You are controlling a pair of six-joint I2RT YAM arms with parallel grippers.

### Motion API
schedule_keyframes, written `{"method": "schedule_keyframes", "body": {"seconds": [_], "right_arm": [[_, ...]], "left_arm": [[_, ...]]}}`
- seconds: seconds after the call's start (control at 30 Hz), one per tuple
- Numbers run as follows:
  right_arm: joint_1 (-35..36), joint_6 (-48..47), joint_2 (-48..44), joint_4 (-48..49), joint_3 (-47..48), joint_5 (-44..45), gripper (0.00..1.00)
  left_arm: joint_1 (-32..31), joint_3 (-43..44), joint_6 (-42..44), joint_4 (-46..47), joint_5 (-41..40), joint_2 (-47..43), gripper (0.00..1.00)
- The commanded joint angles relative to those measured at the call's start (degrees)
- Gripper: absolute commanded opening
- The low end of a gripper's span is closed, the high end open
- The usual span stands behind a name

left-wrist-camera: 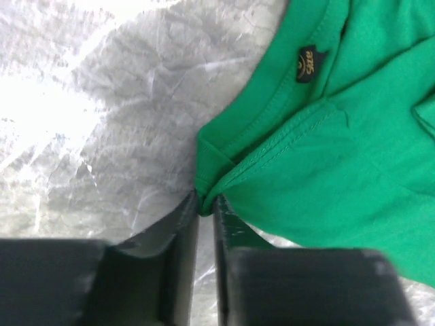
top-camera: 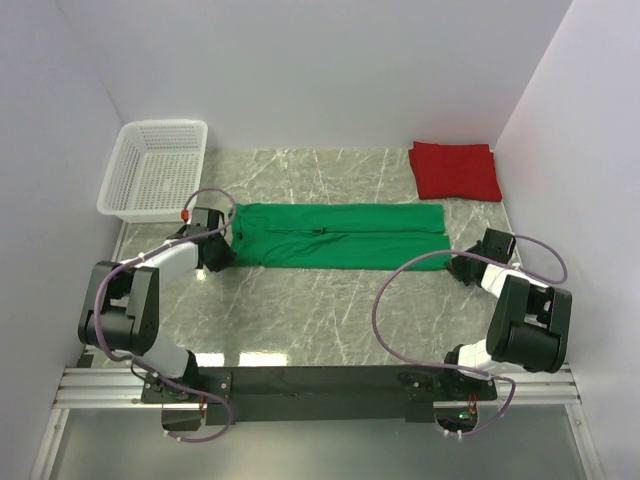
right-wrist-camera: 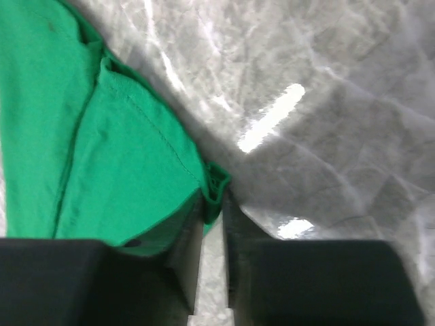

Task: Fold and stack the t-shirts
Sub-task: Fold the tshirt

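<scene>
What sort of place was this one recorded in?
Likely a lab test cell: plain white walls box in a marble-patterned table holding a white mesh basket, a green t-shirt and a folded red t-shirt.

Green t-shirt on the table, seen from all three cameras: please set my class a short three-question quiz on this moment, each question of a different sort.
1. True or false: the red t-shirt lies folded at the far right of the table.
2. What do the left hand and the right hand each pinch? A) an end corner of the green t-shirt; B) nothing at all; C) the red t-shirt.
3. Fill in: the white basket stands at the far ____ of the table.
Key: 1 true; 2 A; 3 left.
</scene>
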Motion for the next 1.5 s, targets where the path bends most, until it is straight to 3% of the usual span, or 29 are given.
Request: {"method": "schedule_keyframes", "body": {"seconds": [0.0, 0.1, 0.3, 0.63, 0.73, 0.87, 0.93, 1.0, 1.17, 1.47], "right_arm": [[-1.36, -2.57, 1.10, -2.51, 1.43, 2.52, 0.17], [-3.02, -3.80, 1.63, -3.82, 2.66, 2.35, 0.00], [-5.32, -5.48, -2.84, -10.68, 4.85, 4.19, 0.00], [-5.23, -5.92, -5.84, -17.27, 2.57, 3.40, 0.02], [-5.14, -7.06, -7.24, -18.94, 2.04, 3.58, 0.14], [-4.45, -8.81, -10.75, -20.18, 2.57, 3.40, 0.29], [-2.87, -9.34, -13.83, -21.49, 3.53, 5.32, 0.39], [0.63, -9.43, -16.20, -23.24, 4.24, 9.70, 0.48], [9.69, -10.22, -19.90, -24.13, 6.17, 15.26, 0.52], [27.98, -14.44, -10.96, -22.99, 11.97, 14.47, 0.49]], "left_arm": [[0.19, 2.43, 0.68, -0.08, -2.33, 1.99, 0.17], [0.36, 4.27, 1.65, -1.66, -3.73, 2.96, 0.02], [0.54, 7.45, 6.48, -9.92, -8.04, 2.00, 0.01], [0.54, 0.77, 4.73, -10.46, -5.76, -2.31, 0.03], [0.54, 0.59, 5.17, -9.93, -5.15, -4.68, 0.14], [0.45, 2.43, 5.43, -11.59, -5.23, -8.63, 0.37], [0.54, 3.05, 5.34, -12.91, -5.41, -10.91, 0.43], [0.36, 4.02, 5.17, -13.79, -5.67, -12.50, 0.54], [-3.57, 7.96, 5.78, -17.30, -8.13, -16.20, 0.78], [-15.63, 15.00, 1.57, -17.58, -11.39, -11.38, 0.72]]}}
